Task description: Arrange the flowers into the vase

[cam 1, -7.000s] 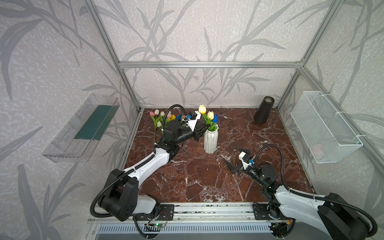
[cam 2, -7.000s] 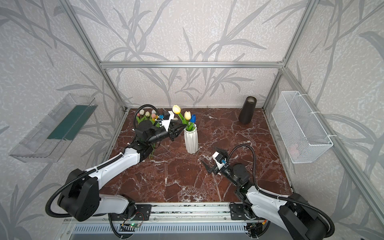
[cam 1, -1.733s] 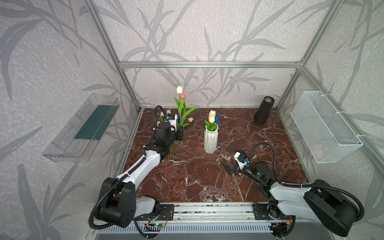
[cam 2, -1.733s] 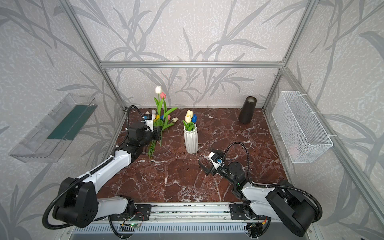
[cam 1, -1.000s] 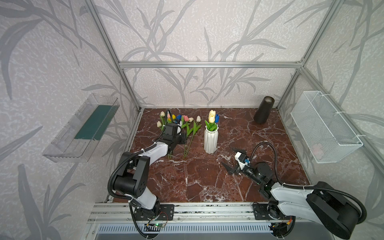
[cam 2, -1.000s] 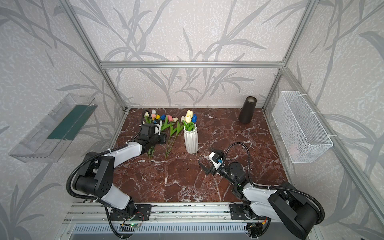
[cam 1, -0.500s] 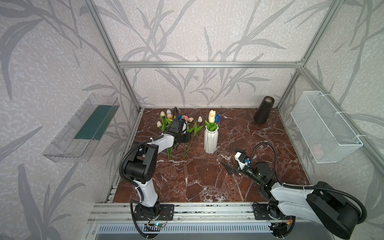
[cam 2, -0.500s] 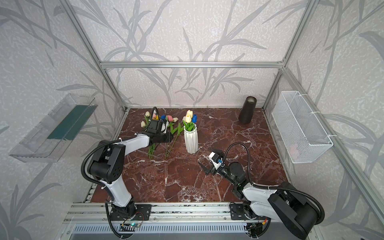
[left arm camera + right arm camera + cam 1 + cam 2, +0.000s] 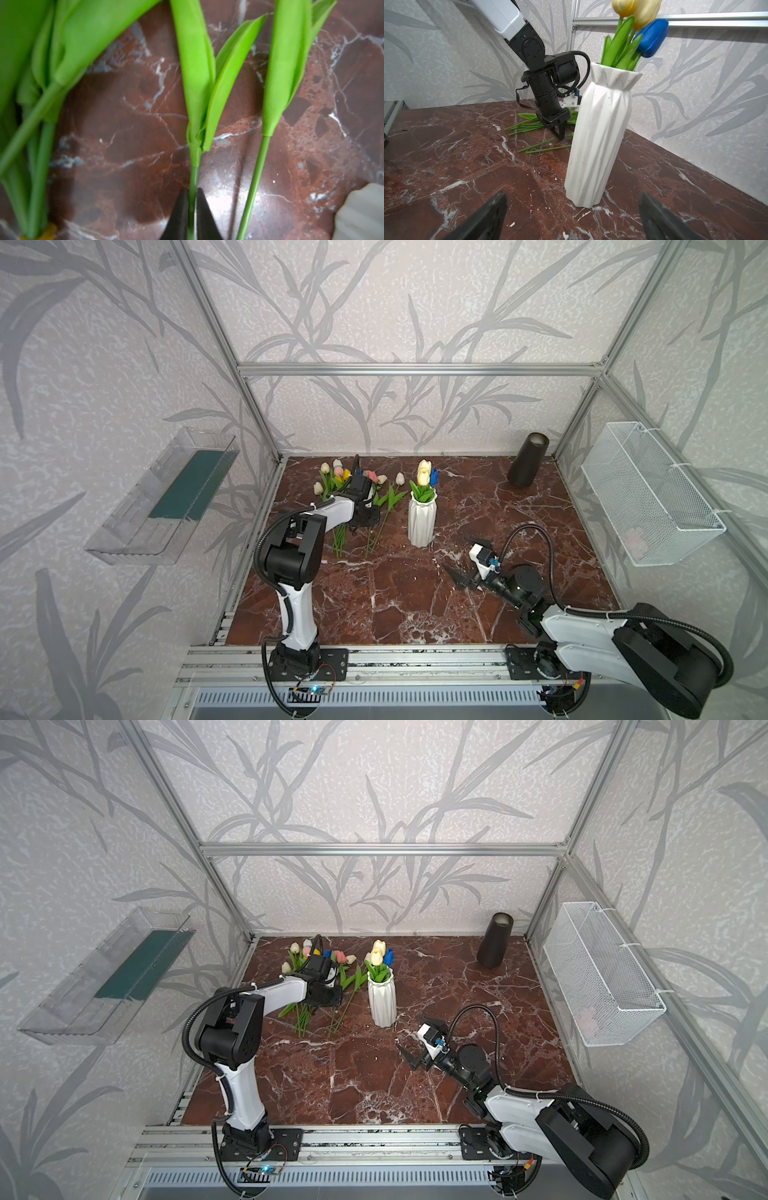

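A white ribbed vase (image 9: pixel 422 518) (image 9: pixel 600 137) stands mid-table and holds two yellow tulips and a blue one (image 9: pixel 426 479). Several more flowers (image 9: pixel 345 489) lie flat on the marble to its left, heads toward the back wall. My left gripper (image 9: pixel 365 522) (image 9: pixel 192 195) points down among their stems. It is shut on one thin green stem (image 9: pixel 194 178), which runs between the two black fingertips. A second loose stem (image 9: pixel 255 176) lies beside it. My right gripper (image 9: pixel 467 560) (image 9: pixel 571 209) hovers low in front of the vase, open and holding nothing.
A black cone-shaped vase (image 9: pixel 528 464) stands at the back right corner. A white wire basket (image 9: pixel 648 493) hangs on the right wall and a clear plastic tray (image 9: pixel 166 497) on the left wall. A yellow band (image 9: pixel 45 232) ties the bunch of stems.
My left gripper has moved left and down to the lying flowers, away from the vase, and now pinches a single stem. The right arm has not moved.
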